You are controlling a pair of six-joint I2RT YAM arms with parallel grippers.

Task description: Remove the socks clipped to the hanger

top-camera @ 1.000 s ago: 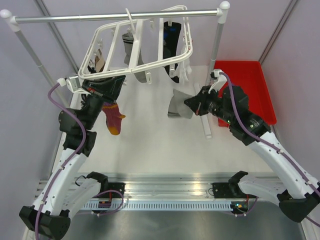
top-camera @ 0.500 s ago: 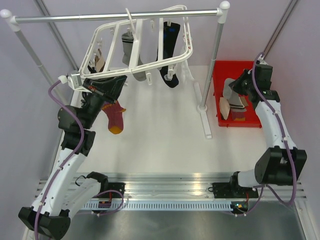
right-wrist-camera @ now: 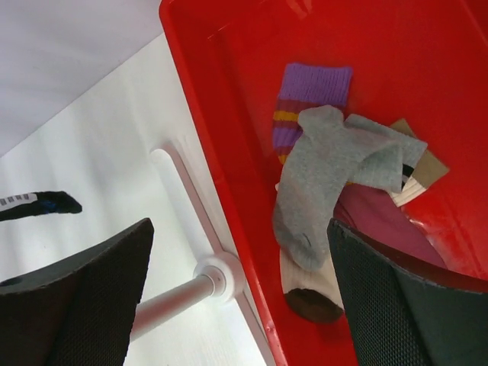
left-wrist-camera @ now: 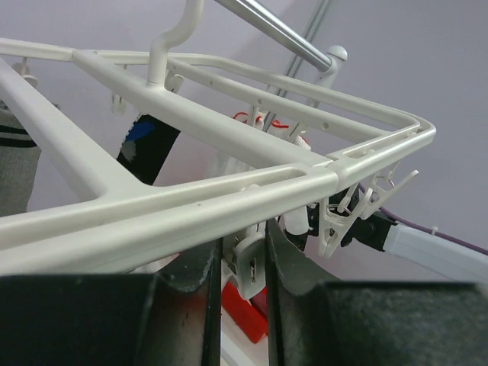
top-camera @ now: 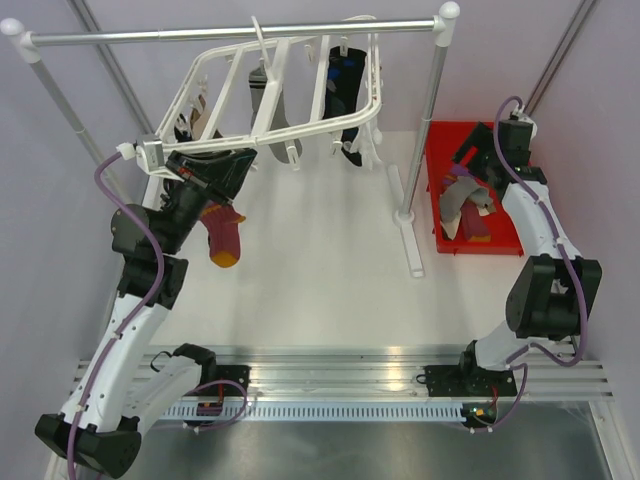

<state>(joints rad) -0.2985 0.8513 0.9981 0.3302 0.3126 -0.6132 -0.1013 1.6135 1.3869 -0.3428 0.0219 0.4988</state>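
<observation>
Red bin (right-wrist-camera: 229, 53): grey sock (right-wrist-camera: 320, 175) atop others, my right gripper (right-wrist-camera: 238, 252) spread wide above. White hanger (left-wrist-camera: 229, 206): several socks (top-camera: 348, 80) clipped; my left gripper (left-wrist-camera: 242, 252) pinches a corner clip (left-wrist-camera: 247, 273) over maroon sock (top-camera: 224, 232).

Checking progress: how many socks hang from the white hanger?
5: a black-and-white sock and a brown-and-cream sock far left, a grey sock in the middle, a black-and-blue sock right, a maroon sock lowest at front left. More may be hidden.
</observation>
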